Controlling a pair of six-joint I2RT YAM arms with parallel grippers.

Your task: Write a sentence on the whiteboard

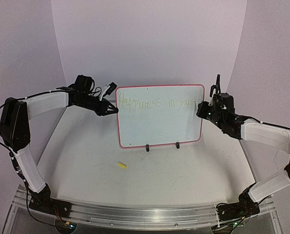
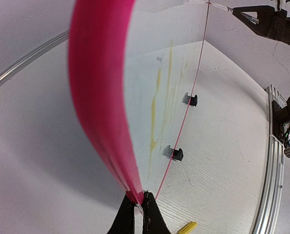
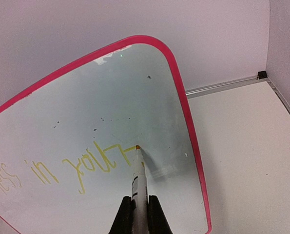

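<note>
The whiteboard stands upright on the table, white with a pink border. My left gripper is shut on its left edge; in the left wrist view the fingertips pinch the pink rim. My right gripper is shut on a white marker, whose yellow tip touches the board near its right edge. The sentence reads "Happiness in your" in faint yellow; the last stroke of "your" ends at the marker tip.
A yellow marker cap lies on the table in front of the board, also in the left wrist view. Two black clip feet hold the board's lower edge. An aluminium rail runs along the near edge.
</note>
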